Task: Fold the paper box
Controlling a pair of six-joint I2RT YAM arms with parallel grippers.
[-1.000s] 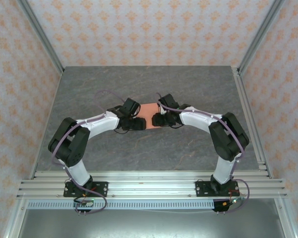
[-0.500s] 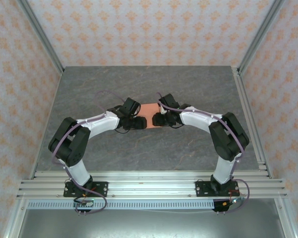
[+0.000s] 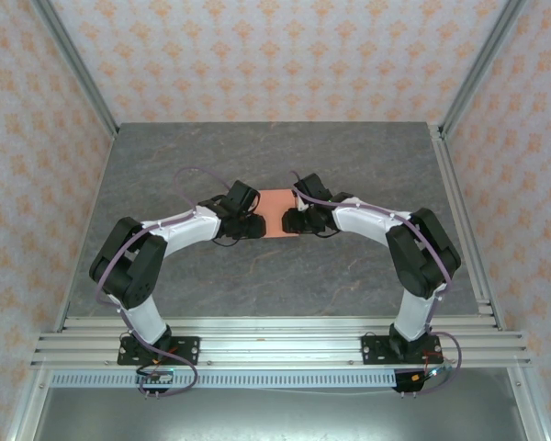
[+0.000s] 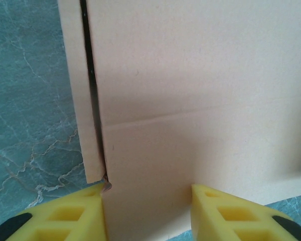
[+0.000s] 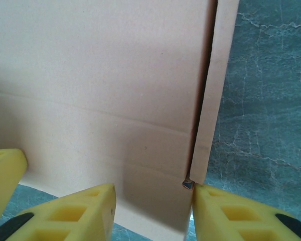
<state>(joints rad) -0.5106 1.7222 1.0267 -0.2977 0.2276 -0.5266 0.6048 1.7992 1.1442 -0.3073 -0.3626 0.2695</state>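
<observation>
Centrally, paper box (image 3: 274, 211): salmon cardboard, middle of the table (image 3: 165, 165), far from every edge.
Left gripper (image 4: 148, 188): fingers (image 4: 75, 216) flank a box panel; grip unclear.
Right gripper (image 5: 153, 190): same at the panel edge; grip unclear.

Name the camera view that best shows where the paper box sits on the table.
Top external: it shows the paper box as a salmon patch in the middle of the table, flanked by both arms. Each wrist view gives a close-up of its panels, a crease and a slit, with table alongside.
</observation>
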